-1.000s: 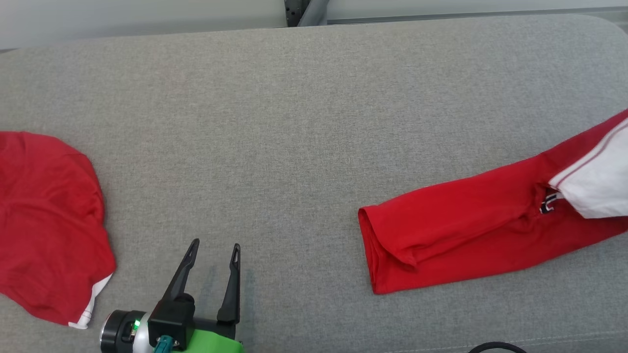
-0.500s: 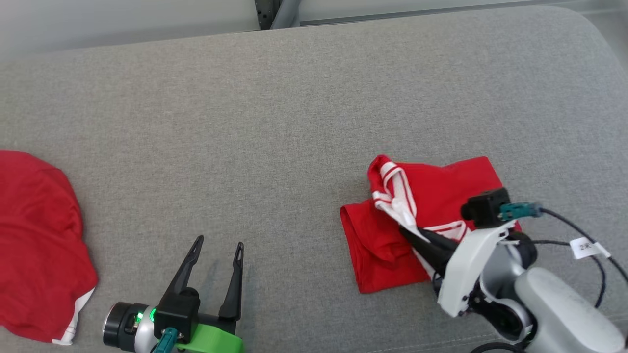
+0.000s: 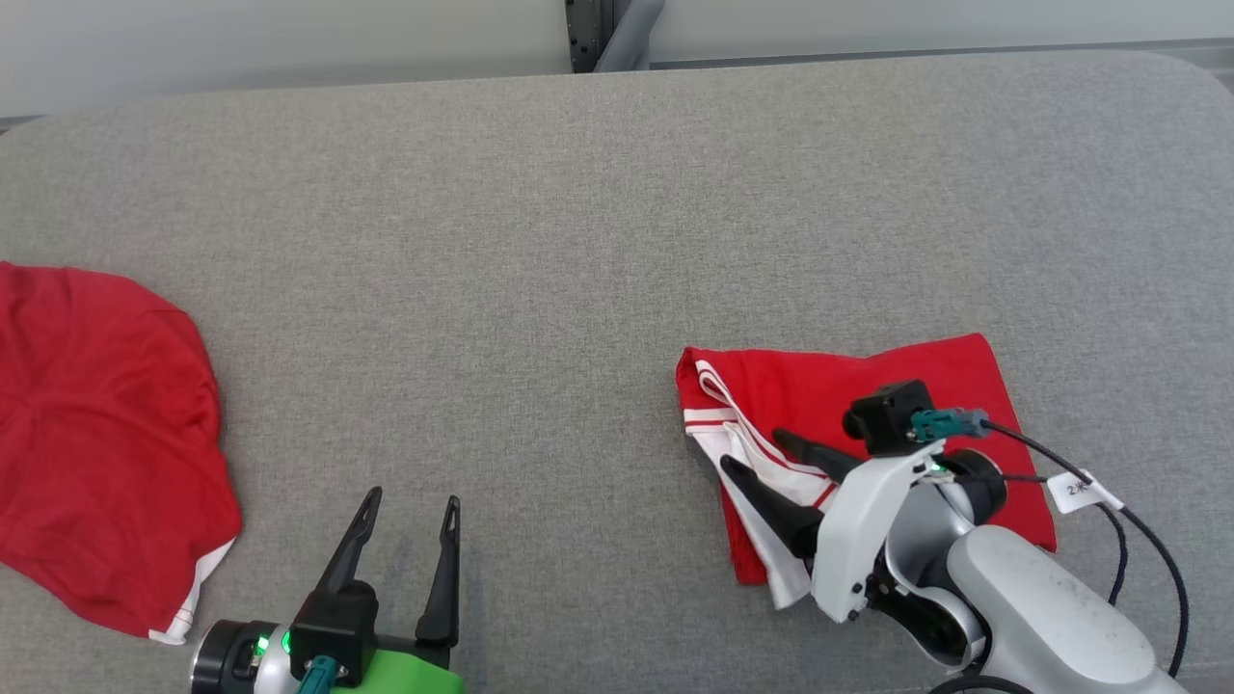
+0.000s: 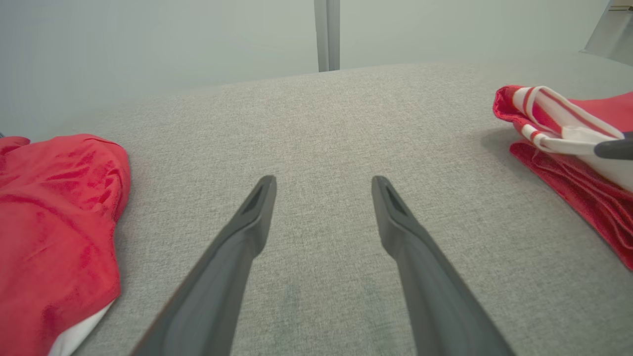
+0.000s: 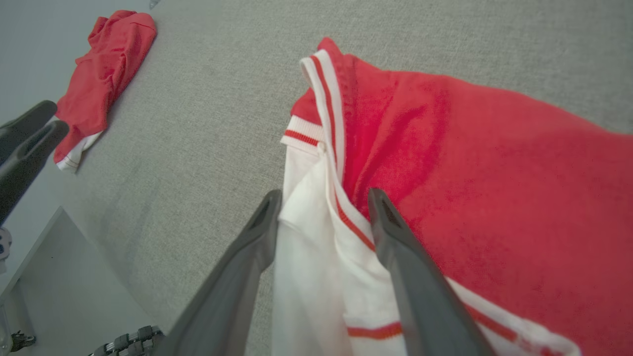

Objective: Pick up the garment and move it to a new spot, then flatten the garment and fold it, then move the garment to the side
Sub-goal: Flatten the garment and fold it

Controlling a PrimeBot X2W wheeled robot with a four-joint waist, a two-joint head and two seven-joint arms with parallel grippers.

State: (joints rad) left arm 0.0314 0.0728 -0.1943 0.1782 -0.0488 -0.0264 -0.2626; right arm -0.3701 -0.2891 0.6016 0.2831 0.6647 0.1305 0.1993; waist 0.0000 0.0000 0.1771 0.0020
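The garment (image 3: 848,386) lies at about 4 o'clock on the table (image 3: 540,241), whose top is a grey woven fabric with rounded far corners. It is a soft red knit folded into a rough rectangle. A white panel edged with thin red stripes is turned up along its 9 o'clock side, and that side looks bunched in the left wrist view (image 4: 559,123).

The right tool (image 3: 752,451) reaches in from 5 o'clock. Its two tapered dark fingers are spread apart, one on either side of the white striped part (image 5: 325,194), and they pinch nothing.

The left tool (image 3: 412,497) sits at 7 o'clock, its fingers wide apart and empty above bare grey weave (image 4: 322,180).

A second red cloth (image 3: 96,434), rumpled and rounded with a white hem, lies at 9 o'clock, well apart from the garment.
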